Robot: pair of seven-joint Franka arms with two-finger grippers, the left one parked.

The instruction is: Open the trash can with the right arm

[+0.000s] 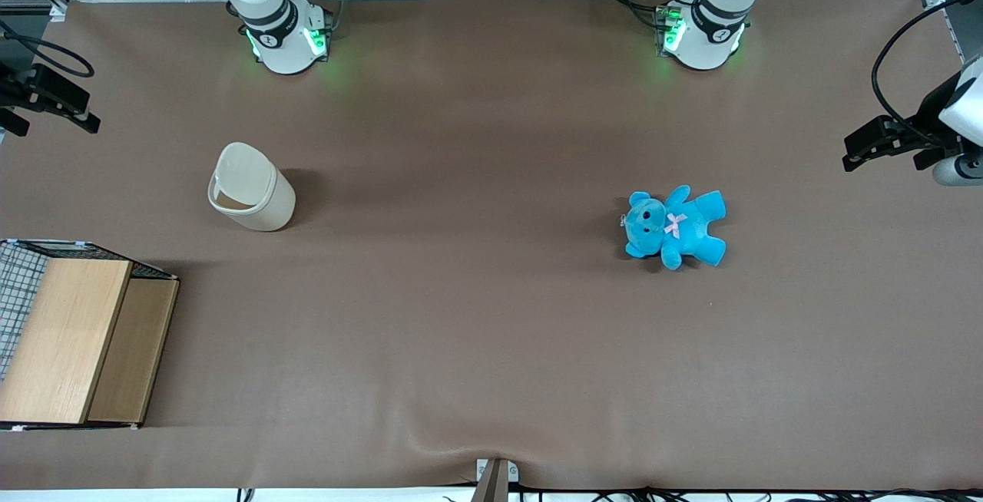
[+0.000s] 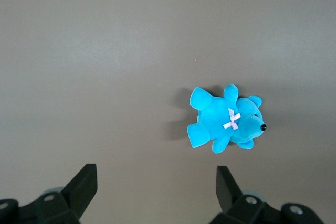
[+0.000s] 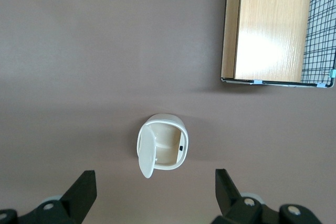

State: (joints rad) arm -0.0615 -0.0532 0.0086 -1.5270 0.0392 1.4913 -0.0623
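Observation:
The cream-white trash can stands on the brown table toward the working arm's end. Its flip lid is raised and the inside shows. In the right wrist view the trash can is seen from high above, with the lid standing up at its side and the hollow inside open to view. My right gripper is open and empty, its black fingers wide apart, well above the table and apart from the can. In the front view the right gripper shows at the table's edge, farther from the camera than the can.
A wooden-topped wire crate stands at the working arm's end, nearer the camera than the can; it also shows in the right wrist view. A blue teddy lies toward the parked arm's end and shows in the left wrist view.

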